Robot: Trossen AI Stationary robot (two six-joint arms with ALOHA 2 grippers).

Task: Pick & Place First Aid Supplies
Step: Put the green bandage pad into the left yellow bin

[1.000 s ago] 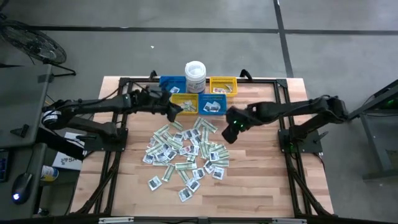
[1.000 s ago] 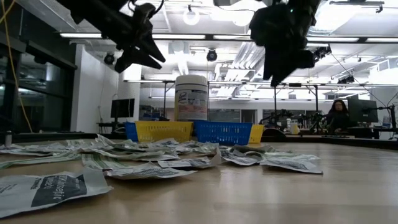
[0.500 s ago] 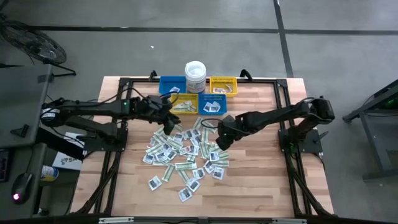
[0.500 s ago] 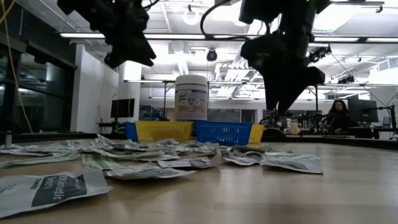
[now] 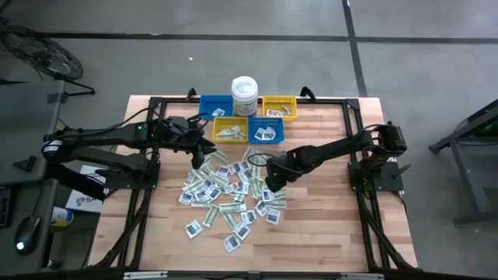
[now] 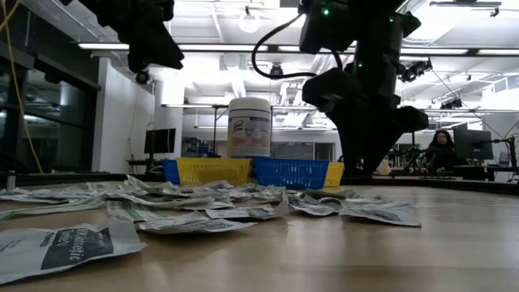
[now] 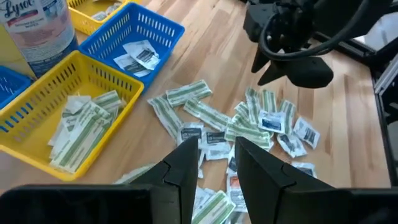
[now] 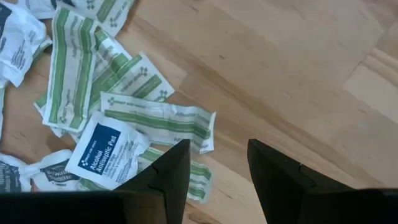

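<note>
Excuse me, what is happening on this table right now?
A two-armed robot is sorting first aid packets from a loose pile on the wooden table into small bins. The yellow bin holds green-striped strips, the blue bin white squares. The right gripper is low over the pile's edge, open and empty. The left gripper hovers near the bins, also open and empty.

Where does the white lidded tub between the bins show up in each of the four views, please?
High view: white lidded tub at the table's far edge, between the blue bin and the yellow bin.
Low view: tub centre, standing behind the bins.
Left wrist view: tub in the top-left corner, only partly in the picture.
Right wrist view: not in it.
Shared landmark: the near yellow bin holding green-striped strips.
</note>
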